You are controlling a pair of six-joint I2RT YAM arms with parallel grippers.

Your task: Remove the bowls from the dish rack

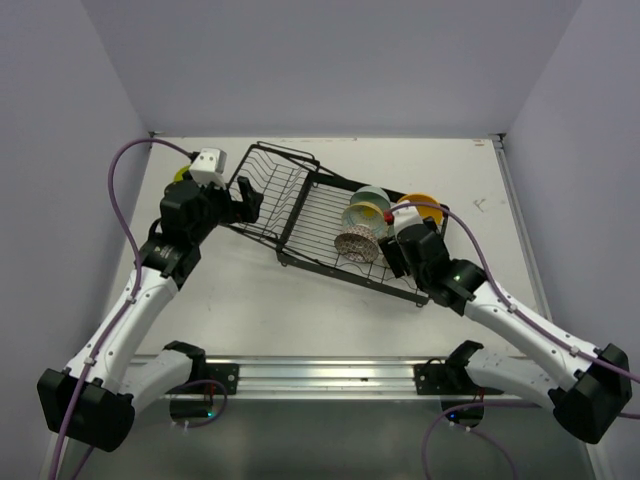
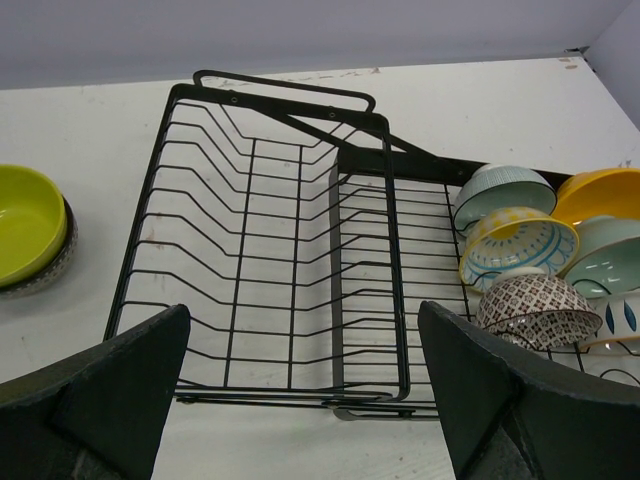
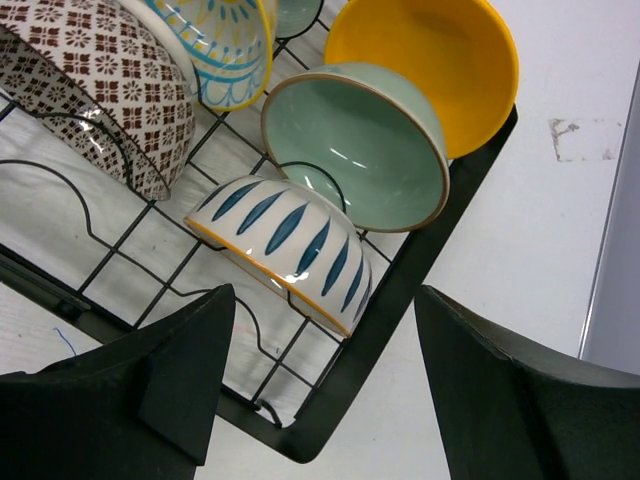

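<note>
The black wire dish rack (image 1: 300,205) lies across the table's middle. Its basket section (image 2: 270,220) holds nothing. Its flat section (image 3: 390,300) holds several tilted bowls: brown-patterned (image 3: 100,90), cream with blue marks (image 3: 225,45), pale teal (image 3: 355,145), orange-yellow (image 3: 430,60), and white with blue leaf marks (image 3: 290,250). A yellow-green bowl (image 2: 25,220) sits stacked in a dark striped bowl (image 2: 55,268) on the table left of the rack. My left gripper (image 2: 300,400) is open and empty at the basket's near edge. My right gripper (image 3: 325,390) is open and empty, just above the white blue-leaf bowl at the rack's corner.
A ribbed teal bowl (image 2: 500,190) stands at the back of the flat section. Grey walls close in the table on the left, back and right. A metal rail (image 1: 320,375) runs along the near edge between the arm bases.
</note>
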